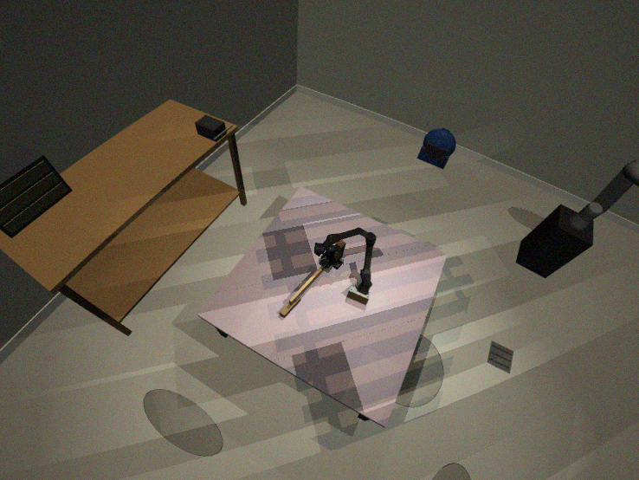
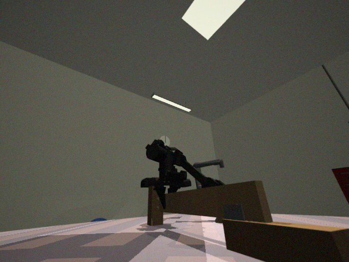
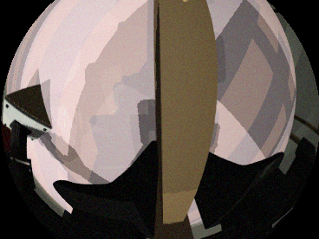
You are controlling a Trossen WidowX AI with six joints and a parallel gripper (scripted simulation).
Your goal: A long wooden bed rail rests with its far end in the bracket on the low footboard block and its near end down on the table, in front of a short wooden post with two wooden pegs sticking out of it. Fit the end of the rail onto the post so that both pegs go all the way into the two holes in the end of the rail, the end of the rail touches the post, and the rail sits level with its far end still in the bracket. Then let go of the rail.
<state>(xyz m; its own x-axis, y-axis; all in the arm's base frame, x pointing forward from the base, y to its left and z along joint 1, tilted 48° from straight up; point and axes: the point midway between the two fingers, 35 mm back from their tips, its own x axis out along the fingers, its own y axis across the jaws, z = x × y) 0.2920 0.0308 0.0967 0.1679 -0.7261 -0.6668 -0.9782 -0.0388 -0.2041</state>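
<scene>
Seen from the top view, a pale patterned worktop [image 1: 402, 288] stands in a grey room, with a black arm [image 1: 367, 258] rising from its base and bending over in an arch. Its tool [image 1: 326, 261] points down onto one end of a long wooden rail [image 1: 304, 288], which runs diagonally away toward the lower left. The pegs and holes are too small to make out here.

Low exterior view: the rail [image 2: 214, 201] stretches from a footboard block [image 2: 284, 239] in the foreground back to an upright post [image 2: 154, 204]. The rail looks raised and close to level, its end meeting the post or just beside it; whether the pegs are fully in cannot be told. The tool [image 2: 162, 197] comes straight down by that joint, the arm sloping away behind it.

Wrist view: the rail [image 3: 182, 105] runs up the middle of the picture, pinched between the dark fingers on either side.

To finish well, the likely need is a steady push along the rail's length, keeping it level so both pegs seat without jamming, then a check that the end sits flush before the grip is released.
</scene>
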